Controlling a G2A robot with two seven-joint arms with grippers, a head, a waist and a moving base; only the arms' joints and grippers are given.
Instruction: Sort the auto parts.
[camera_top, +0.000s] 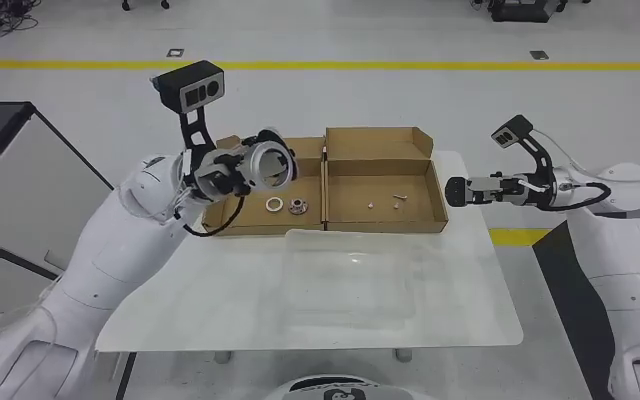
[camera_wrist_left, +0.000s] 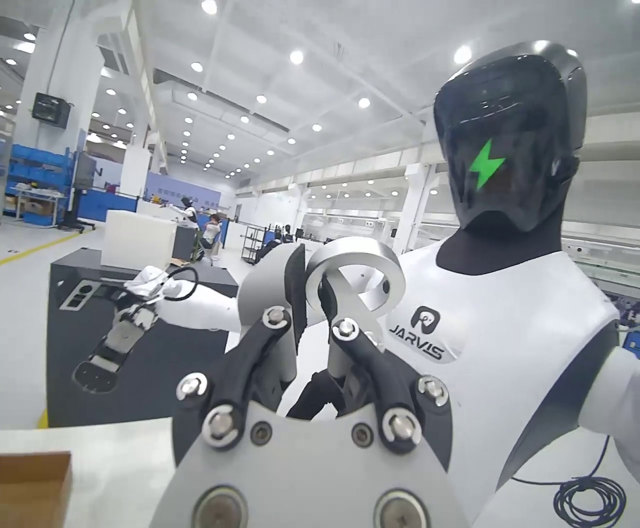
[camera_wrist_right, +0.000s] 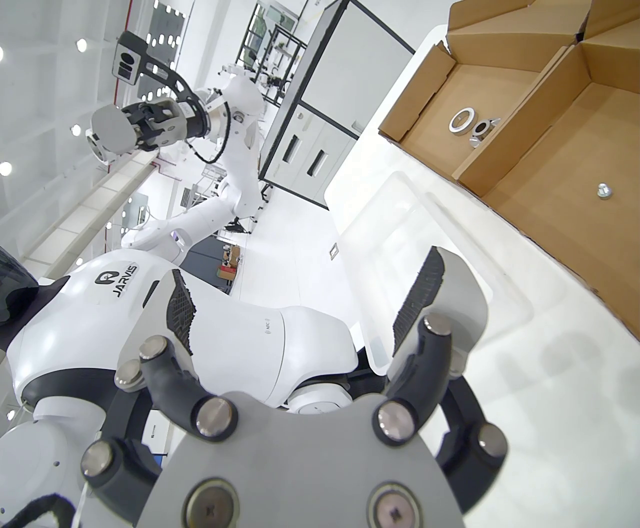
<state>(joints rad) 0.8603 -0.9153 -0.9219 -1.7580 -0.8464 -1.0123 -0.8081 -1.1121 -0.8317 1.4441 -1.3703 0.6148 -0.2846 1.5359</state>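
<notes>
**Left end effector holds a large ring above the ring box**

The left end effector (camera_wrist_left: 311, 287) pinches a large metal ring (camera_wrist_left: 357, 280) by its wall, with one finger inside the bore and one outside. That grip should stop the piece from swinging. It hangs raised above the left cardboard box (camera_top: 222, 216). I judge the ring is meant for this box, since ring-like parts lie on its floor: a flat washer (camera_top: 272, 205) and, just beside it, a flanged bushing (camera_top: 298, 208).

The right end effector (camera_wrist_right: 302, 300) is spread and carries nothing. It sits off the outer side of the right cardboard box (camera_top: 385, 170), well apart from the other arm. That box holds the small hardware: a small bolt (camera_top: 372, 203) and, near it, a second fastener (camera_top: 399, 197).

A clear plastic tray (camera_top: 350, 285) stands on the bench (camera_top: 470, 300) just in front of both boxes.

The box walls and the raised flap between the two boxes could catch the ring on its way down. The washer and bushing take up part of the floor, so the ring needs a bare patch beside them.
</notes>
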